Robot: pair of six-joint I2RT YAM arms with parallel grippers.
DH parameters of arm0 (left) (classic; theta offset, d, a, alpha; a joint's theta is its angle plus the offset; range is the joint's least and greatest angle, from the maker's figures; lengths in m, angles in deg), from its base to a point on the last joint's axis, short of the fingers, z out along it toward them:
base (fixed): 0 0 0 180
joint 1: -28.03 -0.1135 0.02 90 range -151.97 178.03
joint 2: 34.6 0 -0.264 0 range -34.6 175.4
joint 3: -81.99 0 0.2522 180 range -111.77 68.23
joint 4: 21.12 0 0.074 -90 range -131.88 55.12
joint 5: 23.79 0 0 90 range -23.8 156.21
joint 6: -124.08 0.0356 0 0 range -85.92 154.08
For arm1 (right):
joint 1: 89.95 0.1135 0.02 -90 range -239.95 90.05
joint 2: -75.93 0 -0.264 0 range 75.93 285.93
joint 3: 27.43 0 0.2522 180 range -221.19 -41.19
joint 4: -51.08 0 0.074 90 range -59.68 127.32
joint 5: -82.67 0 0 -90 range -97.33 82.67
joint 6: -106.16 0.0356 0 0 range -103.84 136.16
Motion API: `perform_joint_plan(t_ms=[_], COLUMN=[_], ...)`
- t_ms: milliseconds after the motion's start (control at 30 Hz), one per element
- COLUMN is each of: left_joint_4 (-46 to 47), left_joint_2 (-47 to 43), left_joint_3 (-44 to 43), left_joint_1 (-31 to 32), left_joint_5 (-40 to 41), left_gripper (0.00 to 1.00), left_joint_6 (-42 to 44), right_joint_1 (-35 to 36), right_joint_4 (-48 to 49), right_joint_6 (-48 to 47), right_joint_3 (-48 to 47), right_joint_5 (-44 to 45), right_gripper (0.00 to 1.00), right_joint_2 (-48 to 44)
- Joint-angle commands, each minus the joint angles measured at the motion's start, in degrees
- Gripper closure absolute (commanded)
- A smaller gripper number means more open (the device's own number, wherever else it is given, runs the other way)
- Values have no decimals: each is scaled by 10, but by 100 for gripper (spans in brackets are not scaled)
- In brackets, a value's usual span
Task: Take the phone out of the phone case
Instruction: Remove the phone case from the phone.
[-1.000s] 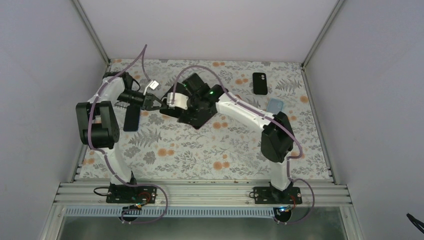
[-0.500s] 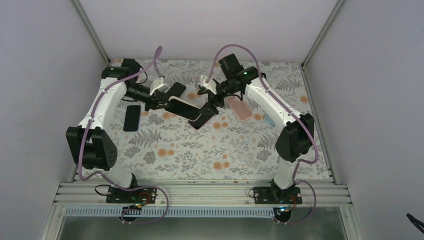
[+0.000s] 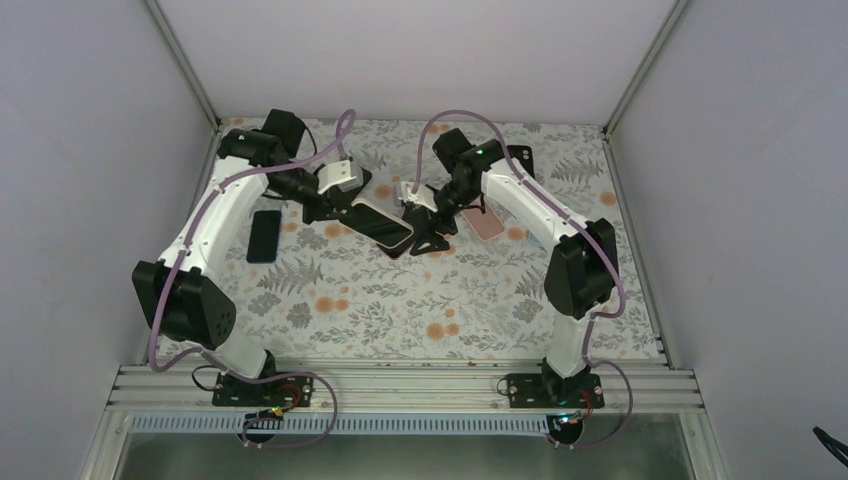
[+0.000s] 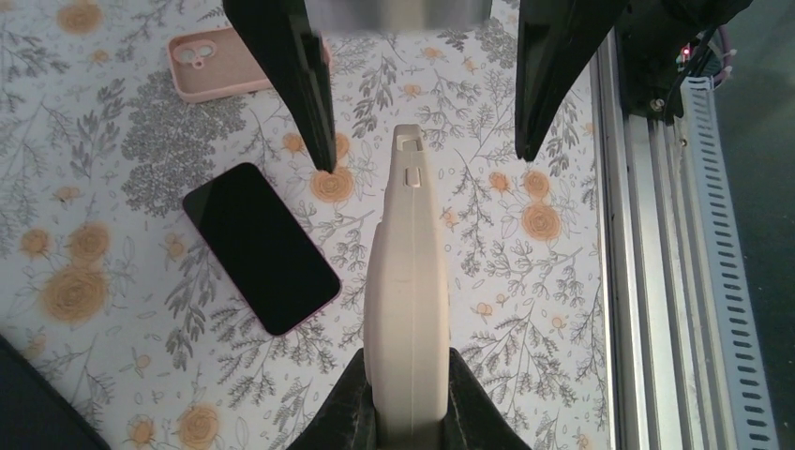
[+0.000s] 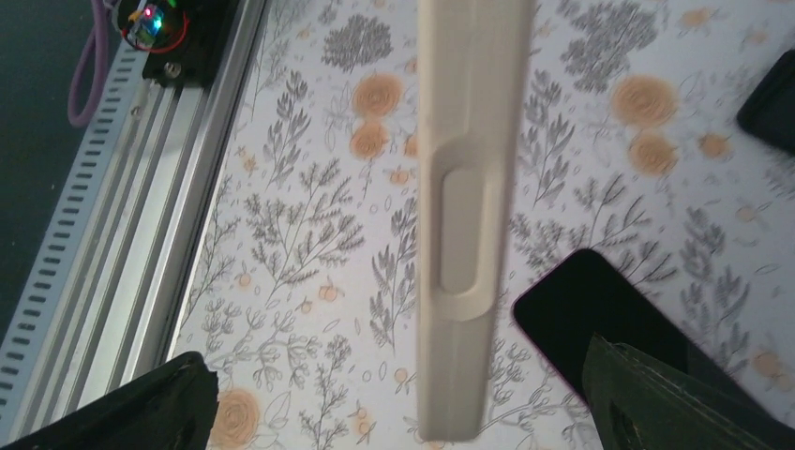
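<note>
A phone (image 3: pixel 383 222) in a cream phone case (image 4: pixel 405 281) is held above the table, edge-on in both wrist views. My left gripper (image 4: pixel 410 364) is shut on the case's near end, one finger on each face. My right gripper (image 5: pixel 394 352) stands open, its fingers (image 4: pixel 286 84) either side of the case's far end without touching it. In the top view the left gripper (image 3: pixel 345 205) and right gripper (image 3: pixel 428 228) face each other across the cased phone.
A bare black phone with a pink rim (image 4: pixel 261 248) lies on the floral table under the held case. An empty pink case (image 3: pixel 482 222) lies right of it and another black phone (image 3: pixel 264 235) to the left. A black case (image 3: pixel 520 160) sits at the back, the aluminium rail (image 4: pixel 647 281) along the near edge.
My left gripper has carried the cased phone a little to the right. My right gripper has swung in to straddle its free end.
</note>
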Motion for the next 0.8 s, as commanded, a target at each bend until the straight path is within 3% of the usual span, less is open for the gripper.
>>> perform_joint_plan(t_ms=[0,367,767], left_joint_4=[6,-4,-9], left_joint_2=[-18,-13,-29], left_joint_3=[-36,-44,-47], left_joint_1=[18,61,66], left_joint_5=[-5,10,25], left_gripper=[98,98,98], left_joint_6=[-16,-28,-30], right_joint_1=[5,2,-20], right_joint_4=[-11,38,14], right_joint_6=[-23,-7,-53], right_joint_3=[24,36,29], right_joint_5=[29,53,37], right_gripper=[1,1,2], right_joint_2=[9,23,50])
